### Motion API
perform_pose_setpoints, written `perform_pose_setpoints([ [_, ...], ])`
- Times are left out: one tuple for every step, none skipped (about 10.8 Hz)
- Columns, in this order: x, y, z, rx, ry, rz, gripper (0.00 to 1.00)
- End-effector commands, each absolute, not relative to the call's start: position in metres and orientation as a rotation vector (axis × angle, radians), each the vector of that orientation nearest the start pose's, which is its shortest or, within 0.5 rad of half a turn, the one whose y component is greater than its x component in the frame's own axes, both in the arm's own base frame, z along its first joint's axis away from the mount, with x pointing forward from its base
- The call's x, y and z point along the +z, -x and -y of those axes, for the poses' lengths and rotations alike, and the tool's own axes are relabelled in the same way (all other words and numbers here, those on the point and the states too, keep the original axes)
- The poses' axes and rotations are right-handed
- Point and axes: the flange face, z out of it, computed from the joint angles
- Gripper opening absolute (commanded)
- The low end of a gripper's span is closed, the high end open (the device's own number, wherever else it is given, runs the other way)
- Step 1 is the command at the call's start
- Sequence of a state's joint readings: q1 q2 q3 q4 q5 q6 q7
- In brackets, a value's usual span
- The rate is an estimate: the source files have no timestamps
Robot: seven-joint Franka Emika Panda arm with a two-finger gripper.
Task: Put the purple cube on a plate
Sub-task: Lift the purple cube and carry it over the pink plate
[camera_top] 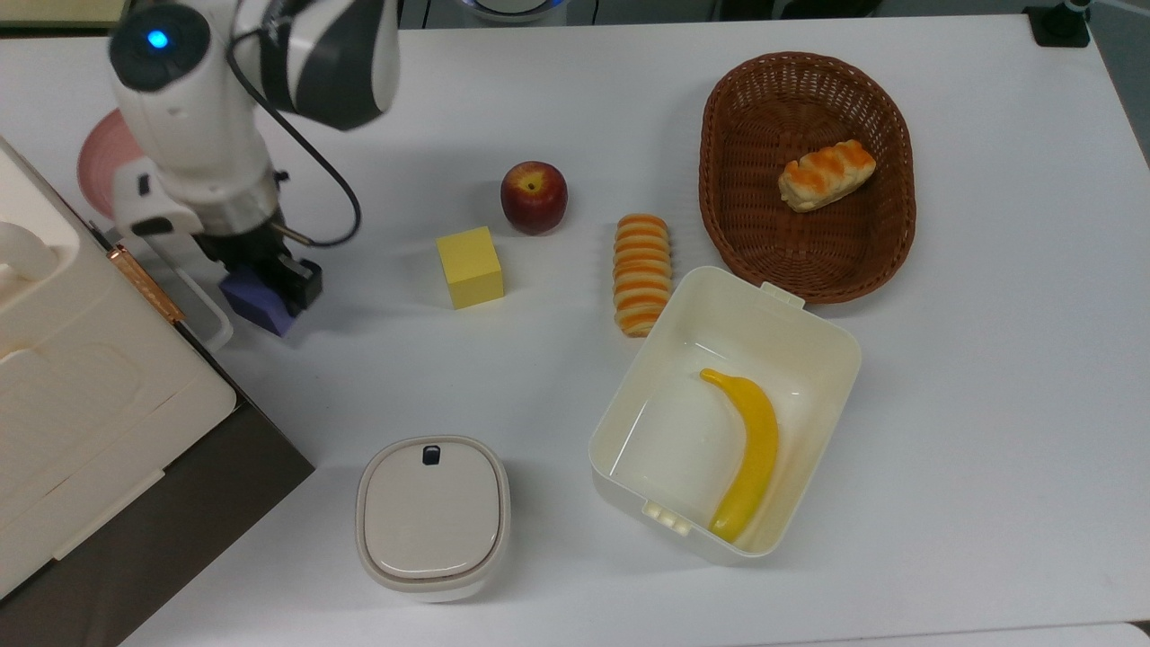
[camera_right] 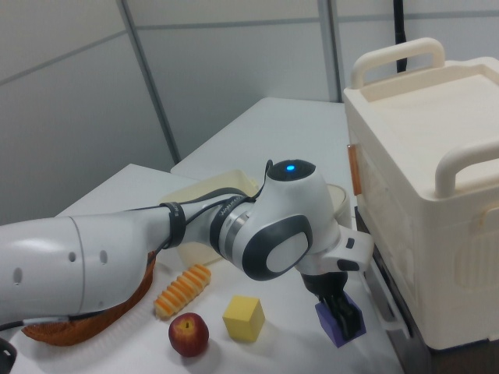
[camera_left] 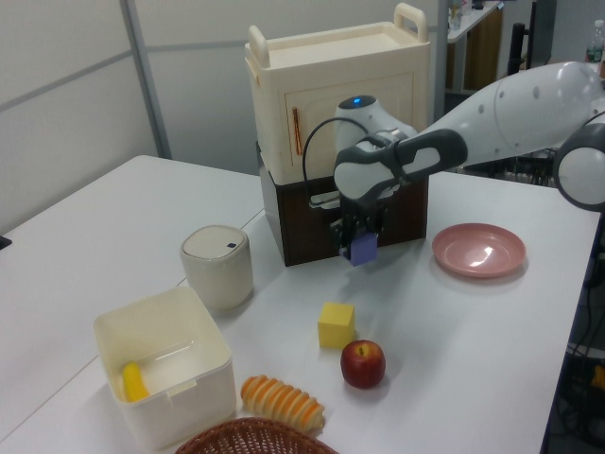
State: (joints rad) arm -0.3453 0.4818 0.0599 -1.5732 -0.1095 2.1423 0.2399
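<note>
My gripper point(camera_top: 269, 283) is shut on the purple cube point(camera_top: 254, 305) and holds it above the table, close to the cream cabinet's front. In the left view the purple cube point(camera_left: 363, 250) hangs under the gripper point(camera_left: 360, 236), clear of the tabletop. In the right view the purple cube point(camera_right: 340, 324) sits between the black fingers point(camera_right: 343, 314). The pink plate point(camera_top: 97, 160) lies at the top view's upper left, mostly covered by my arm. In the left view the plate point(camera_left: 479, 250) lies bare to the right of the cube.
A yellow cube point(camera_top: 470, 267) and a red apple point(camera_top: 534, 197) lie mid-table. A striped bread point(camera_top: 641, 273), a wicker basket point(camera_top: 746, 108) with a pastry, an open white box point(camera_top: 809, 332) holding a banana, a lidded container point(camera_top: 432, 517) and the cream cabinet point(camera_top: 63, 395) stand around.
</note>
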Motion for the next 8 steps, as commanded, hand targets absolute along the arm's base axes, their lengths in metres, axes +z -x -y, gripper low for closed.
perform_pose_setpoints([
  [0.398, -0.634, 0.217, -0.074, 3.161, -0.654, 0.28],
  [0.401, -0.618, 0.219, -0.058, 3.172, -0.605, 0.28],
  [0.405, -0.597, 0.228, -0.04, 3.178, -0.562, 0.29],
  [0.412, -0.578, 0.24, -0.035, 3.182, -0.519, 0.29],
  [0.413, -0.561, 0.252, -0.018, 3.187, -0.493, 0.29],
  [0.413, -0.547, 0.268, -0.005, 3.19, -0.471, 0.29],
  [0.412, -0.535, 0.283, 0.01, 3.191, -0.444, 0.29],
  [0.411, -0.526, 0.299, 0.015, 3.185, -0.434, 0.3],
])
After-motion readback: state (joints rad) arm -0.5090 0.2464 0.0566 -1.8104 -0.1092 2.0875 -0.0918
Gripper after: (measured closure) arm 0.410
